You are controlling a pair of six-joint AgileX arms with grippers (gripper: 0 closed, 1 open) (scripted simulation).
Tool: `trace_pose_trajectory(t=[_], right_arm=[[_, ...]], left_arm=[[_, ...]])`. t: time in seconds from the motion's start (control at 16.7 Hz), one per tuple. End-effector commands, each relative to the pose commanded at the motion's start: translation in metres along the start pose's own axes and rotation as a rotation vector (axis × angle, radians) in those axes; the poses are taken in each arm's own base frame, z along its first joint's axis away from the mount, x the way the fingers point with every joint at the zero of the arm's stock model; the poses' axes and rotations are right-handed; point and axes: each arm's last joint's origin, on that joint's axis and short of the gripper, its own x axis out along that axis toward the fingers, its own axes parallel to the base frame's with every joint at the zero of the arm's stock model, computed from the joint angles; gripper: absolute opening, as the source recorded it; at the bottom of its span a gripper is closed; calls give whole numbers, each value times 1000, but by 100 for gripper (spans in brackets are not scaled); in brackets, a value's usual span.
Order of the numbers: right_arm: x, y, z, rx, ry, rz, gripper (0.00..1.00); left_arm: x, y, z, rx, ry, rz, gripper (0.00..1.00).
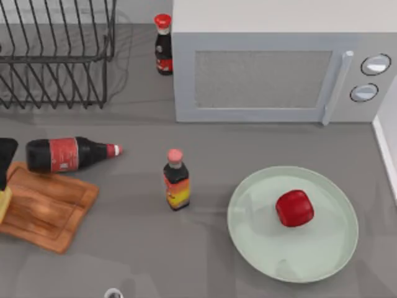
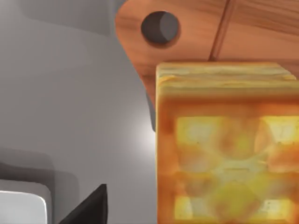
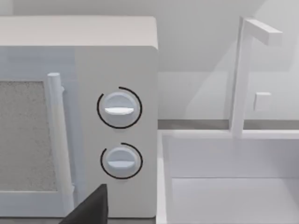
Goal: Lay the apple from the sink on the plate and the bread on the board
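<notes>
Far left of the top view, the left gripper point(image 1: 5, 162) sits at the frame edge over the left end of the board point(image 1: 46, 208), a dark piece of it visible with a sliver of the bread point(image 1: 4, 205) just below; can't tell how its fingers stand. In the left wrist view the bread point(image 2: 226, 149) is close up, toasted face toward the camera, above the board's point(image 2: 196, 42) corner with its hanging hole. Dish rack point(image 1: 56, 53) at back left. A dark bottle with a red label point(image 1: 68, 154) lies on its side on the tabletop point(image 1: 155, 248), touching the board's back edge. A small sauce bottle with a pink cap point(image 1: 176, 180) stands upright mid-table; another red-capped bottle point(image 1: 164, 45) stands beside the microwave point(image 1: 273, 68). Right of centre, the apple point(image 1: 294, 208) rests on the plate point(image 1: 248, 217), slightly behind its middle. The right wrist view shows the microwave knobs point(image 3: 119, 108), the sink point(image 3: 233, 186) and its faucet point(image 3: 243, 70); the right gripper's state can't be told.
</notes>
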Motion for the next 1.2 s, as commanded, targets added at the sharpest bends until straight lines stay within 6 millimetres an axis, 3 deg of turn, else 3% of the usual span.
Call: trace_pose_trajectory(t=[0.3,0.72,1.02,1.2], right_arm=[[0,0,0,0,0,0,100],[0,0,0,0,0,0,100],[0,0,0,0,0,0,100],[0,0,0,0,0,0,100]], left_arm=[[6,-1,0,1,3,-1,100],[66,0,1,0,-4,1,100],[70,0,0,0,0,0,100],[70,0,0,0,0,0,77]])
